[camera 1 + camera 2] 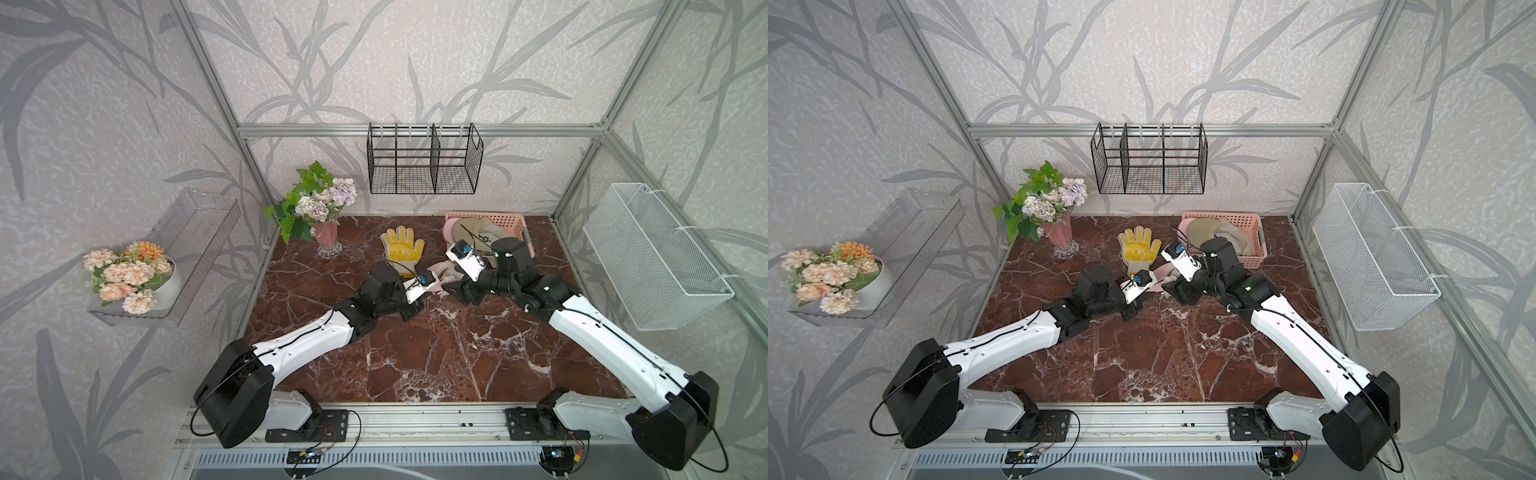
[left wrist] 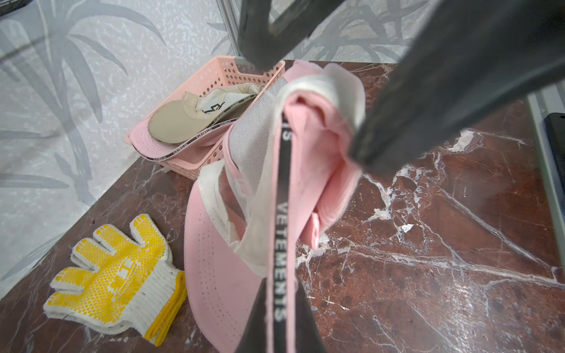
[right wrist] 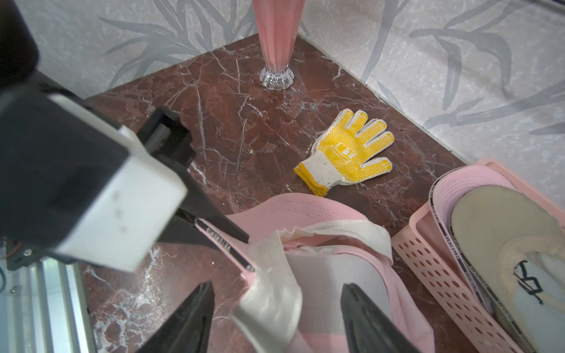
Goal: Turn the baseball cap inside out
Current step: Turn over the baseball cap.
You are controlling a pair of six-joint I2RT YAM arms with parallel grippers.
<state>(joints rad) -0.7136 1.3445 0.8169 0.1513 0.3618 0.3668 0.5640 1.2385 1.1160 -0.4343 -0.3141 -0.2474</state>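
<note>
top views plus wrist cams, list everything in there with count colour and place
pink cap: 1, pink with white lining, mid-table between the pincers
basket: 1, pink, far right corner of the table
beige cap: 1, beige, in the basket over another pink brim
glove: 1 seen, yellow and white, flat beyond the pink cap
vase: 1, pink, holding pale flowers, far left corner
flower bowl: 1, white, peach flowers, on the clear shelf
clear shelf: 1, see-through, left wall
wire rack: 1, black, back wall
mesh basket: 1, white, right wall
table: 1, red-brown marble
left pincer: 1, black, shut on the pink cap's lettered band
right pincer: 1, black, open around a fold of the pink cap
</note>
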